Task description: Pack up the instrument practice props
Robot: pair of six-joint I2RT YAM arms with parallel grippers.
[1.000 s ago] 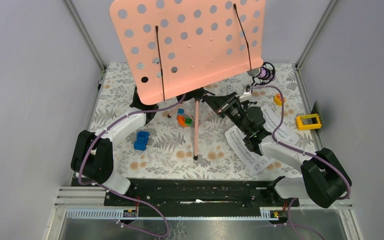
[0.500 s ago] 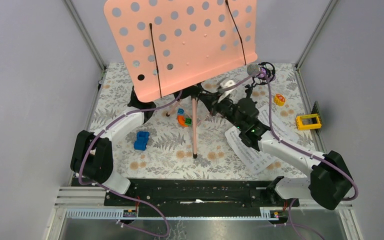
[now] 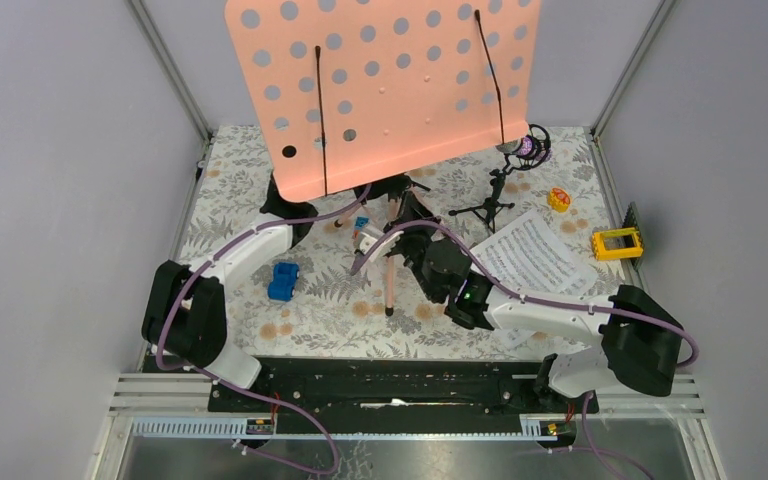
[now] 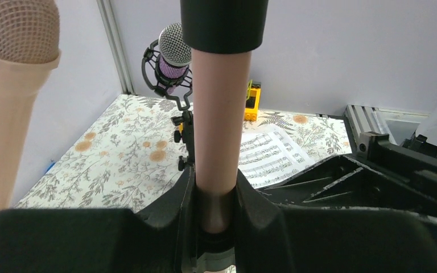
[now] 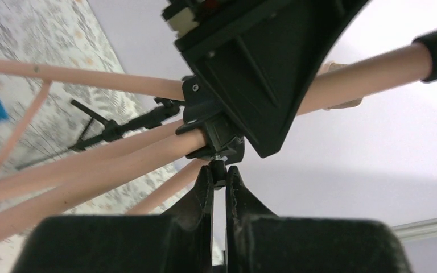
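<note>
The salmon-pink perforated rack (image 3: 390, 90) stands tilted on its pink tripod legs (image 3: 390, 285). My left gripper (image 4: 216, 190), hidden under the rack in the top view, is shut on the stand's pink pole (image 4: 219, 125). My right gripper (image 5: 219, 173) is shut on a small black knob (image 5: 219, 166) at the leg clamp; in the top view it is at the tripod hub (image 3: 405, 215). White sheet-music pages (image 3: 530, 255) lie on the mat to the right. The purple silver-headed microphone (image 3: 525, 148) sits on its small black tripod. A plain pink microphone (image 4: 11, 85) shows close at the left of the left wrist view.
A blue toy car (image 3: 283, 281) lies left of the tripod, and a small blue block (image 3: 362, 223) lies beside the legs. A yellow block (image 3: 616, 242) and a yellow-orange toy (image 3: 558, 199) lie at the right. Grey walls close in the floral mat (image 3: 260, 160).
My right gripper has turned at the rack's leg clamp, the arm's wrist swinging left, uncovering the sheet music. The rack has shifted slightly. The left arm has stayed in place.
</note>
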